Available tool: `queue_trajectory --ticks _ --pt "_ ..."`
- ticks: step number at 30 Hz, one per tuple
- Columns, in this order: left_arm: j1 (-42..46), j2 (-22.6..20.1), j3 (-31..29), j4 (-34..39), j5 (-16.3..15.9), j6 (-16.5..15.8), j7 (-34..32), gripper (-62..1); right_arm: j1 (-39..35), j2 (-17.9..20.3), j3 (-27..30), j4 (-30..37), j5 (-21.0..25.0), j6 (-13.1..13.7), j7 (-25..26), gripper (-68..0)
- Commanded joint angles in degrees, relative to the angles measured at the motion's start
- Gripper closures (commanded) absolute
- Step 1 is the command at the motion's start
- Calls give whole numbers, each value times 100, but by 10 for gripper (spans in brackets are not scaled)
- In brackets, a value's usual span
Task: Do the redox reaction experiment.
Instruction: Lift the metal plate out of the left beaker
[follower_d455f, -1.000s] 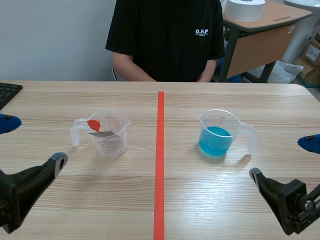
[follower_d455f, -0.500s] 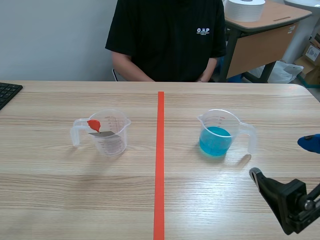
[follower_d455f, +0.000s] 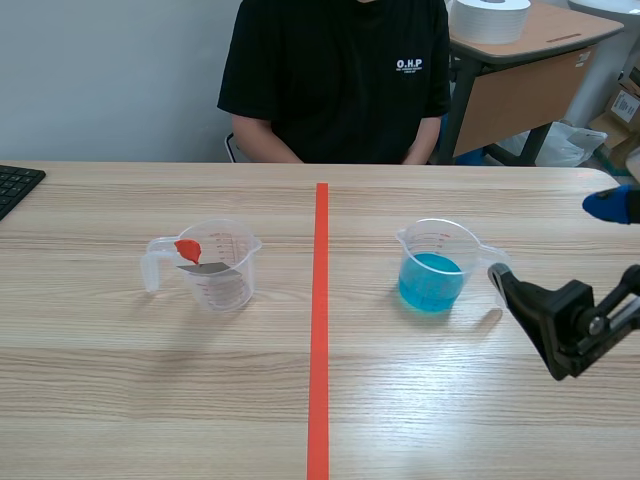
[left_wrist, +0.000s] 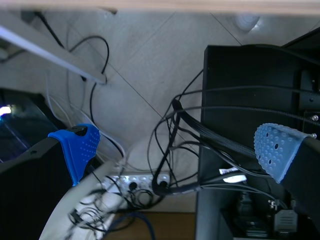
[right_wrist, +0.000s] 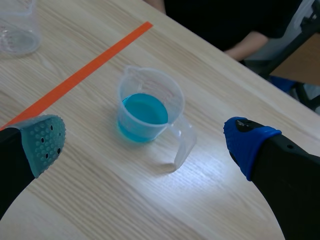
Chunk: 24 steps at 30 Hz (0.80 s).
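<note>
A clear beaker of blue liquid (follower_d455f: 432, 265) stands right of the tape line, handle turned to the right. My right gripper (follower_d455f: 553, 240) is open just right of that handle, apart from it. In the right wrist view this beaker (right_wrist: 150, 107) sits ahead of the open right gripper (right_wrist: 145, 140). A second clear beaker (follower_d455f: 212, 262), holding a grey metal strip with a red tip, stands left of the line; its edge (right_wrist: 17, 27) shows far ahead in the right wrist view. My left gripper (left_wrist: 178, 147) is open below the table edge, over floor cables, and out of the scene view.
An orange tape line (follower_d455f: 319, 320) runs down the table's middle. A person in a black shirt (follower_d455f: 335, 80) sits across the table. A keyboard corner (follower_d455f: 15, 185) lies at the far left. Under the table are a black case (left_wrist: 250, 90) and a power strip (left_wrist: 135, 182).
The left arm has dropped out of the scene view. The right gripper has risen and moved forward to just beside the blue beaker's handle.
</note>
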Motion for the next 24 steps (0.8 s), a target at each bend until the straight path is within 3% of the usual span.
queue_trajectory --ticks 1,4,8,18,24 --pt "-157 57 15 37 63 -17 -81 -623 225 66 -125 90 -44 116 63 -679" --pt "-426 138 114 -251 245 -31 -59 -623 538 68 -358 90 -299 352 52 -679" --pt "-765 175 308 -599 417 -33 -57 -623 949 66 -787 90 -557 374 9 -679" --pt "-1320 190 791 -1143 708 -31 -57 -623 2011 61 -2098 87 -568 678 -197 -679" --pt "-1462 192 914 -1294 706 -33 -66 -623 2557 59 -2822 -83 -590 800 -184 -679"
